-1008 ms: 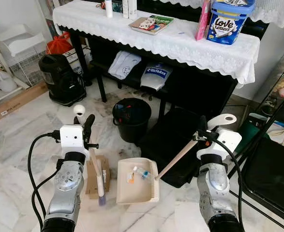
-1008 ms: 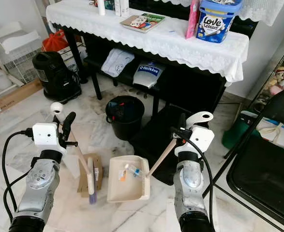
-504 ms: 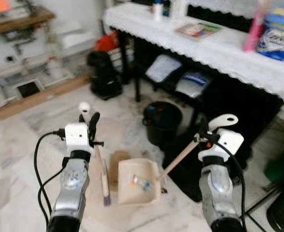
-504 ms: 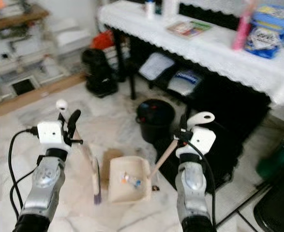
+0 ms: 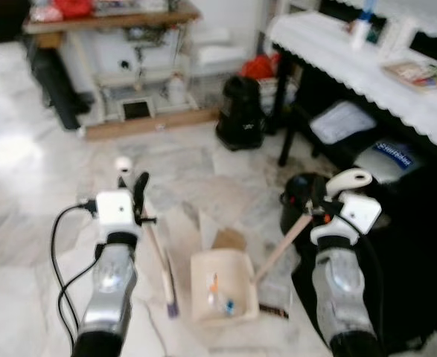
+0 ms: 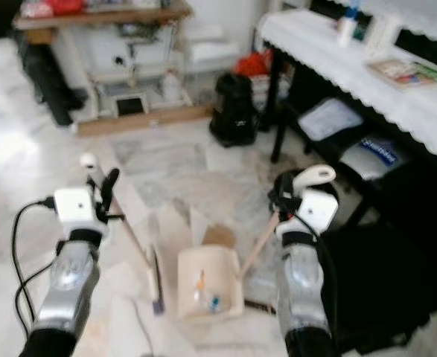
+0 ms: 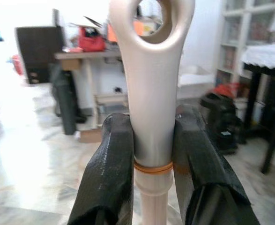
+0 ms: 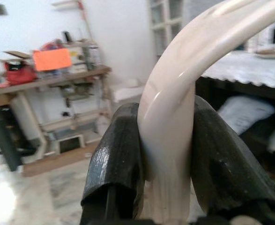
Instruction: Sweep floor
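Left pincer [image 7: 152,140] pinches the broom handle [image 7: 151,93]; right pincer [image 8: 167,150] pinches the dustpan handle [image 8: 174,103]

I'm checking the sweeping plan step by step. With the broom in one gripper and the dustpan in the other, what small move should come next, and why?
Probably keep turning left, away from the black bin, with the dustpan. Bits of litter already lie in it, and the right gripper is shut on the dustpan handle. The left gripper holds the broom beside it.
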`<state>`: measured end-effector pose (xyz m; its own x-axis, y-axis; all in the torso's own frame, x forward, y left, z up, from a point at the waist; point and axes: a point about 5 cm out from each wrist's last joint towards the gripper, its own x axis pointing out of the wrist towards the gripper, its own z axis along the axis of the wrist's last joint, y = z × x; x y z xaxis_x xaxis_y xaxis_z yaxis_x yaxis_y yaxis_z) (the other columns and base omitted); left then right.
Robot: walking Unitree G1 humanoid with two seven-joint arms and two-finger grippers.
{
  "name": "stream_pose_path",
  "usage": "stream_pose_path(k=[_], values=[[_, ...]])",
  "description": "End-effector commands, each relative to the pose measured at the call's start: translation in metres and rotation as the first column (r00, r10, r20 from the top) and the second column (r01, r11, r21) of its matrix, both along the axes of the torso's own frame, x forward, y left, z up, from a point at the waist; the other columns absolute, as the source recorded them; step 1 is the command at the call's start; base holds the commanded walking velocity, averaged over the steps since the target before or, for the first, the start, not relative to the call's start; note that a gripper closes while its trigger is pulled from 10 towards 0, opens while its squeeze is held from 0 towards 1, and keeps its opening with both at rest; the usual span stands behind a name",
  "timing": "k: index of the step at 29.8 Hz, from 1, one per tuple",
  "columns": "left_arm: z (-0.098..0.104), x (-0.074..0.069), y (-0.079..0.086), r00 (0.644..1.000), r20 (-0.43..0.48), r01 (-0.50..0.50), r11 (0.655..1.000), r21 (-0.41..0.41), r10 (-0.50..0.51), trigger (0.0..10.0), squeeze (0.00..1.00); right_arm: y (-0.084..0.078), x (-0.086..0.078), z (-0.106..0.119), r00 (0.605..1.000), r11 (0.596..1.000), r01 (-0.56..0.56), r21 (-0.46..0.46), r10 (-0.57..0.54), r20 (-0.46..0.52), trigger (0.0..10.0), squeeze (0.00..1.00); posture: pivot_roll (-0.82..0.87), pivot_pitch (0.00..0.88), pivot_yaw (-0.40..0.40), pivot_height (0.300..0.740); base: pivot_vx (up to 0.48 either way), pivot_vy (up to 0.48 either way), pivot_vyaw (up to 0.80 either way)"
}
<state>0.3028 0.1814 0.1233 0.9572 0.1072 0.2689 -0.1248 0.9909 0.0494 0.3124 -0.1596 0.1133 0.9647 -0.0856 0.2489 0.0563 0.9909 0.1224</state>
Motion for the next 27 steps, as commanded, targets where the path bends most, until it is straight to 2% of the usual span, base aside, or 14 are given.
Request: stream_pose_path(k=[1, 7, 18, 27], values=[[0.0105, 0.0017, -0.0048, 0.998, 0.055, 0.012, 1.0, 0.023, -0.013, 10.0, 0.0, -0.0046, 0.0023, 0.0162, 0.997, 0.999, 0.018, 0.028, -0.02, 0.073, 10.0, 0.0, -0.02, 0.0, -0.04, 0.74, 0.0, 0.0, 0.77], [0.0102, 0.0, 0.0014, 0.998, 0.057, -0.009, 0.999, 0.034, 0.007, 10.0, 0.0, 0.0007, 0.0023, 0.0139, 0.998, 0.999, 0.008, 0.036, -0.01, 0.062, 10.0, 0.0, -0.01, 0.0, -0.037, 0.74, 0.0, 0.0, 0.77], [0.0102, -0.0006, 0.0001, 0.999, 0.047, 0.008, 0.998, 0.058, -0.011, 10.0, 0.0, -0.0003, -0.0005, 0.0118, 0.998, 0.999, 0.024, 0.045, -0.027, 0.06, 10.0, 0.0, -0.01, 0.0, -0.017, 0.74, 0.0, 0.0, 0.77], [0.0088, -0.0032, 0.0013, 0.999, 0.038, -0.003, 0.998, 0.06, 0.001, 10.0, 0.0, 0.0025, -0.0012, 0.0119, 0.998, 0.998, 0.02, 0.054, -0.023, 0.058, 10.0, 0.0, -0.01, 0.0, -0.032, 0.74, 0.0, 0.0, 0.77]])
